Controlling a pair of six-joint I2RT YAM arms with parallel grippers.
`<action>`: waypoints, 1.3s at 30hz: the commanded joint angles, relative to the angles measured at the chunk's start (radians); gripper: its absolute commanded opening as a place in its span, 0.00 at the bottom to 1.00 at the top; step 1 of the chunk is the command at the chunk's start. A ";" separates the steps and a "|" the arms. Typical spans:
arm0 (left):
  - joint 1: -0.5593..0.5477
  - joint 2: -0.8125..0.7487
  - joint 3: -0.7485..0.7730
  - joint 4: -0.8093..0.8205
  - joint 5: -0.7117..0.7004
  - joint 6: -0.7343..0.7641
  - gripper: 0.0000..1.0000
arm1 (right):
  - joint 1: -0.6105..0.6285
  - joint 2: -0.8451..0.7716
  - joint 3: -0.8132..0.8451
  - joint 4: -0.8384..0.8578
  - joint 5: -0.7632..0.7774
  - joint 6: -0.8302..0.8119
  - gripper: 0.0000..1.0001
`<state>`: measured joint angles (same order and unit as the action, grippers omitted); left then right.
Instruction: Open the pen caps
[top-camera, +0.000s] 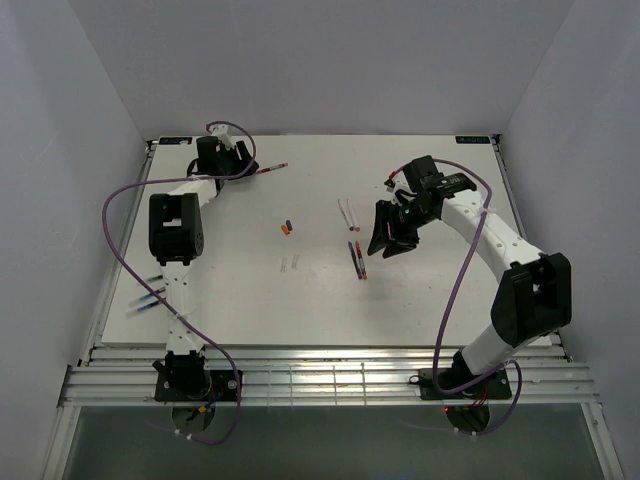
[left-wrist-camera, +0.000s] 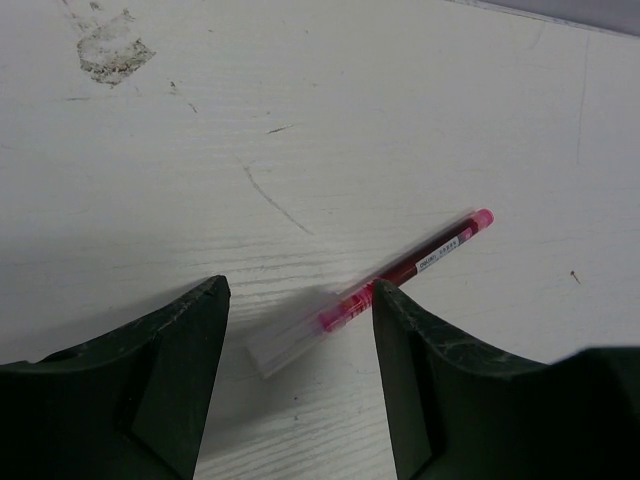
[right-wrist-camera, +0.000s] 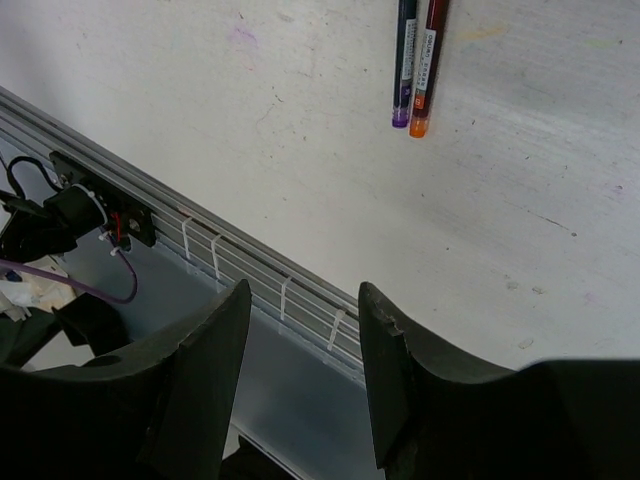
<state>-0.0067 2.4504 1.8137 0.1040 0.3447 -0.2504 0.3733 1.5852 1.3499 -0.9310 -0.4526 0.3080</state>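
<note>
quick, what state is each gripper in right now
left gripper: open, holding nothing; red pen lies at its fingertips
right gripper: open, empty

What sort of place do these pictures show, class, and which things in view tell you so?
Probably a robotics lab test cell: a left arm and right arm bolted to a metal rail at the edge of a white table, boxed in by plain white walls, with pens laid out.

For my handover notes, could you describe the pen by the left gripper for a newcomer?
On the table, find the far-left corner, where the left gripper hovers. A red pen lies there, alone; the other pens lie mid-table by the right arm or at the near-left edge.
</note>
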 joint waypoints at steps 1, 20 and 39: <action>-0.006 -0.025 -0.033 -0.075 0.051 -0.023 0.69 | -0.005 -0.024 -0.017 0.026 -0.015 0.009 0.53; -0.015 -0.128 -0.203 -0.200 0.114 -0.078 0.63 | -0.005 -0.108 -0.124 0.089 -0.015 0.052 0.53; -0.145 -0.065 -0.027 -0.521 -0.230 0.034 0.56 | -0.004 -0.198 -0.186 0.123 -0.001 0.075 0.53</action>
<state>-0.1242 2.3356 1.7897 -0.2626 0.1875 -0.2462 0.3733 1.4292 1.1725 -0.8276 -0.4507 0.3779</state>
